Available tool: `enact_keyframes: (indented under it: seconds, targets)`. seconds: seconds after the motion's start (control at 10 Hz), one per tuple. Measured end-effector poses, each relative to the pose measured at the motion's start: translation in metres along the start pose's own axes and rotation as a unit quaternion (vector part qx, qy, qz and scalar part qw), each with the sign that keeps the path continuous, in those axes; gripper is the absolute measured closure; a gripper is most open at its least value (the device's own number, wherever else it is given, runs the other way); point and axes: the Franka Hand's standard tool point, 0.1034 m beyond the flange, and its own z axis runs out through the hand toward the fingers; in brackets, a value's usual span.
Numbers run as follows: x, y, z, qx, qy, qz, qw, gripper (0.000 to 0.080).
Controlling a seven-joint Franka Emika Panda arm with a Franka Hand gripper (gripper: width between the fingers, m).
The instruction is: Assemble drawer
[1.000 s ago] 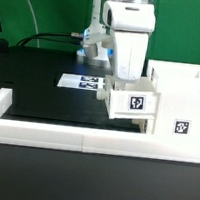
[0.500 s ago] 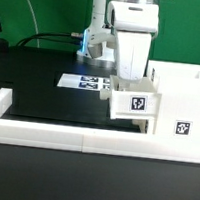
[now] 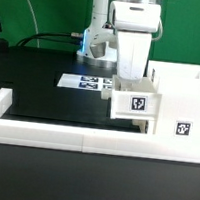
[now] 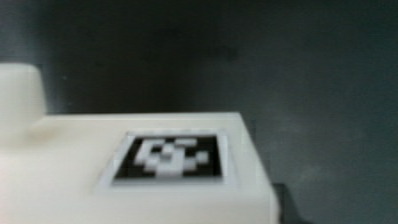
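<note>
**Tray edges right into the casing**

Since a second ago the small tray [image 3: 134, 102] has shifted a little toward the exterior view's right, sliding a little farther into the casing, and the arm above it has moved the same way. Between half a second ago and now the change is barely visible.

The tool [image 3: 128, 79] comes straight down from the white arm onto the top of the tray. Its fingers are closed on the tray's edge, and the tray hangs off the desk [image 3: 48, 97] beneath it. The tray's near face carries a square black-and-white tag [image 3: 139, 103] and looks upright.

The casing [image 3: 184, 98], a tall white box, stands on the exterior view's right, with its own tag [image 3: 181, 127] on the near face, low down. The tray is a drawer sticking out of its left side, at about mid height.

Farther back on the dark desk lies the marker board [image 3: 83, 82], flat, to the left of the arm. A long low white wall [image 3: 54, 135] runs along the near edge and turns up the left side.

The wrist view is blurred: it shows a white surface [image 4: 71, 150] with a tag [image 4: 171, 158] on it, and dark desk beyond.
</note>
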Motion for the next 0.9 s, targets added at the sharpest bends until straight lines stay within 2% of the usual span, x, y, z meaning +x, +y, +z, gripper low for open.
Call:
enact_keyframes:
  seconds: [0.1, 0.2, 0.3, 0.4, 0.5, 0.6, 0.8, 0.9]
  targets:
    - [0.0, 0.001, -0.003, -0.003, 0.0, 0.0, 1.0, 0.0556]
    - [0.001, 0.003, -0.007, -0.005, -0.001, -0.001, 1.0, 0.0556]
    - [0.001, 0.004, -0.013, -0.004, -0.004, -0.002, 1.0, 0.0366]
    - [0.001, 0.005, -0.02, -0.003, -0.006, -0.003, 1.0, 0.0211]
    - [-0.001, 0.007, -0.027, -0.007, -0.009, -0.003, 1.0, 0.0211]
    - [-0.004, 0.009, -0.034, -0.011, -0.011, -0.002, 1.0, 0.0162]
    - [-0.023, 0.014, -0.049, -0.011, -0.018, -0.007, 1.0, 0.0153]
    - [-0.039, 0.017, -0.053, -0.012, -0.019, -0.023, 0.999, 0.0153]
